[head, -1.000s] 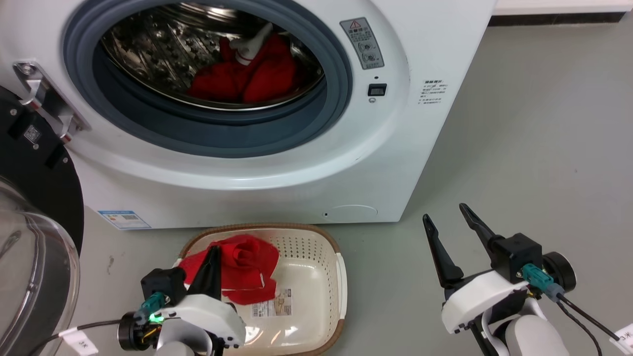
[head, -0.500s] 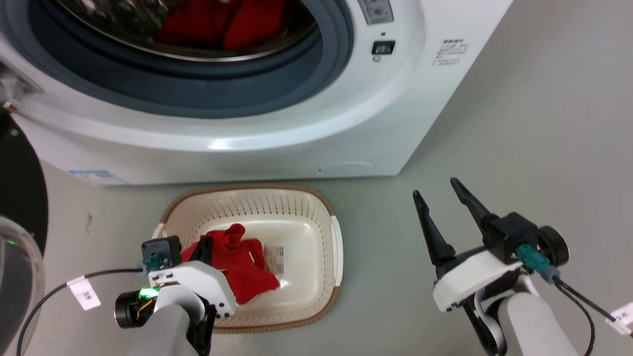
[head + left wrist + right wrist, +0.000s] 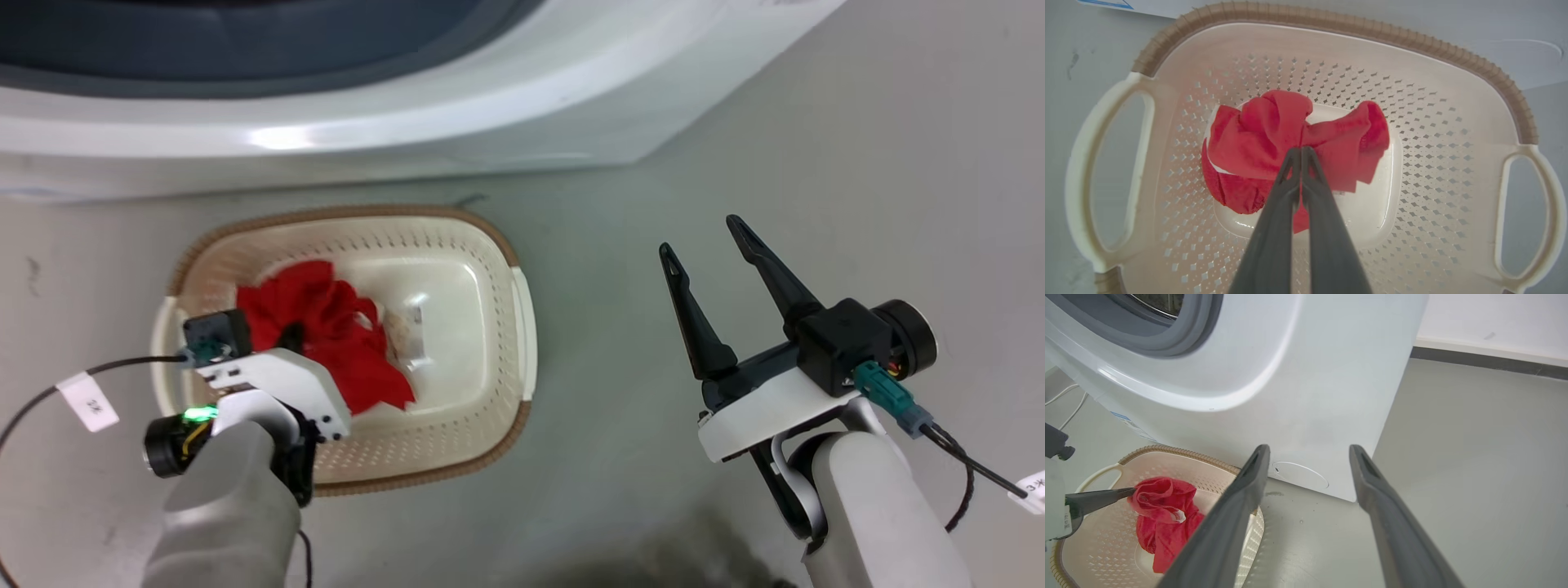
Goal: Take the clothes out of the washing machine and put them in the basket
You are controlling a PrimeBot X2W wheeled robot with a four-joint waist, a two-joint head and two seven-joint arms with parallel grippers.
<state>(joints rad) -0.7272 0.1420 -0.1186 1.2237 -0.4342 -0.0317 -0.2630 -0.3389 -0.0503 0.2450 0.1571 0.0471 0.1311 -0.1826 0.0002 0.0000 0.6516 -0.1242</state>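
1. Plainly, the left claw (image 3: 1301,151) is pinched tight on the red cloth (image 3: 1257,139). Its two fingers are pressed together with a fold caught at the tips, and a grip that far out lets the rest of the garment droop freely.
2. The cloth hangs bunched inside the basket (image 3: 1331,30), over the left half of its base. Its lower folds look to reach the base, though I cannot tell whether they rest there or hang just above.
3. The arm holds the cloth low, below the rim, likely so that it will fall within the walls and not drape over the edge when let go.
4. The basket sits on the floor (image 3: 637,245) just in front of the washer (image 3: 1310,375), which makes for a short carry from the drum (image 3: 1161,300) to the basket.
5. The right claw (image 3: 699,233) has its fingers spread wide apart and holds nothing. It hovers over bare floor, right of the basket and well apart from it, probably parked out of the left arm's way.
6. Judging from this, the step in hand is the drop. The next move calls for the left fingers to part, then for the arm to lift clear without dragging fabric back up.
7. More red clothes lie in the drum, as the earlier head views show, though now just a sliver of it peeks in at the top of the right wrist view.
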